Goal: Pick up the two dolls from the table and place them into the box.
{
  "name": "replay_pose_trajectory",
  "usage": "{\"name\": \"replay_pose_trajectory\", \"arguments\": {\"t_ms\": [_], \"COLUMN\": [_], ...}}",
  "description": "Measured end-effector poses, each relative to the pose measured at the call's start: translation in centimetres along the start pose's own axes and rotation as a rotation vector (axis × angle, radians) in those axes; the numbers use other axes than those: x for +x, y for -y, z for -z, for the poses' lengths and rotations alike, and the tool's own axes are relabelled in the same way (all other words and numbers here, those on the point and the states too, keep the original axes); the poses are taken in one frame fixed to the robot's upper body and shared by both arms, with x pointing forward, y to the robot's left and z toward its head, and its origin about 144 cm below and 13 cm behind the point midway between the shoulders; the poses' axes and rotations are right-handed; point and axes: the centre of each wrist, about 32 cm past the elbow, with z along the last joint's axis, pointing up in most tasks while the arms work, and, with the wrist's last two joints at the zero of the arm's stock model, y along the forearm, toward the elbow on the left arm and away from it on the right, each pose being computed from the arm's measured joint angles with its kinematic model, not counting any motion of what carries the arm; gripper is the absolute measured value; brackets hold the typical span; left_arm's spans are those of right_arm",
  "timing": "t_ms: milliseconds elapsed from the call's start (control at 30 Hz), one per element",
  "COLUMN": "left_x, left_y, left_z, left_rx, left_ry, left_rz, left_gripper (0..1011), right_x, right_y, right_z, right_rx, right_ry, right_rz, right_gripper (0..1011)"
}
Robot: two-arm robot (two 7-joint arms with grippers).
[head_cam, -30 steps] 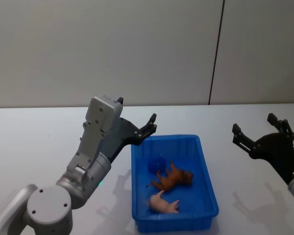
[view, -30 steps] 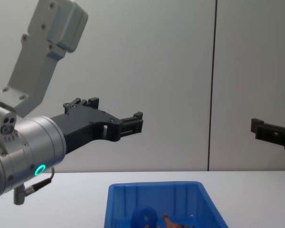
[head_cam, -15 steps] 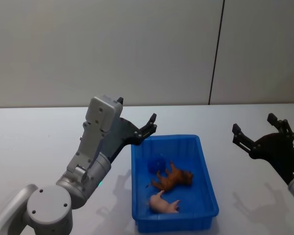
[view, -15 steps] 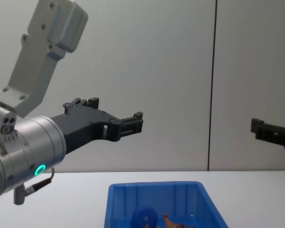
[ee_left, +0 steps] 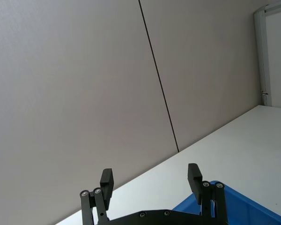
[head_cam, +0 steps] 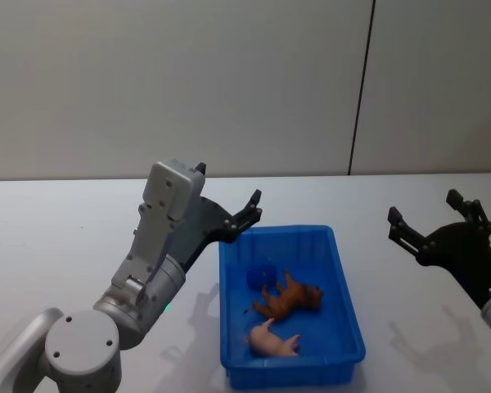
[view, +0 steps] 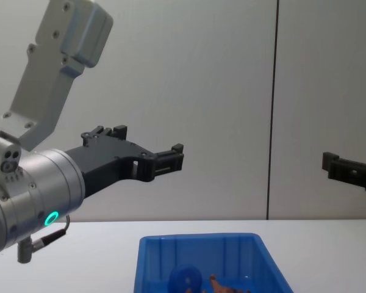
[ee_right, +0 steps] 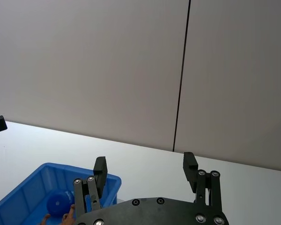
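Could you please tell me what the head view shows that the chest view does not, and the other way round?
Head view alone: the pink pig lying in the box nearest the robot, the whole brown animal, and the whole right gripper open above the table.

Chest view alone: the left arm's lit green ring.

Both: the box, the blue figure at its far end, part of the brown animal, part of the right gripper, and the left gripper raised, fingers open.
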Motion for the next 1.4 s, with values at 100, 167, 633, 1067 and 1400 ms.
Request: {"name": "replay_pose_trajectory", "arguments": {"t_ms": [100, 167, 633, 1067, 1400], "left_x": [0.00, 0.00, 0.00, 0.00, 0.00], "left_y": [0.00, 0.00, 0.00, 0.00, 0.00], "left_z": [0.00, 0.00, 0.00, 0.00, 0.00], "left_rx": [0.000, 0.000, 0.000, 0.000, 0.000], "left_ry": [0.000, 0.000, 0.000, 0.000, 0.000], "left_rz": [0.000, 0.000, 0.000, 0.000, 0.000], "left_gripper": [1003, 1004, 1004, 1004, 1004], "right_x": [0.00, 0.00, 0.00, 0.00, 0.00], "right_y": [0.00, 0.00, 0.00, 0.00, 0.00], "right_z": [0.00, 0.00, 0.00, 0.00, 0.00], "right_rx": [0.000, 0.000, 0.000, 0.000, 0.000], "right_ry": [0.000, 0.000, 0.000, 0.000, 0.000], "right_rz": [0.000, 0.000, 0.000, 0.000, 0.000], "right_gripper": [1001, 1001, 1001, 1001, 1001]}}
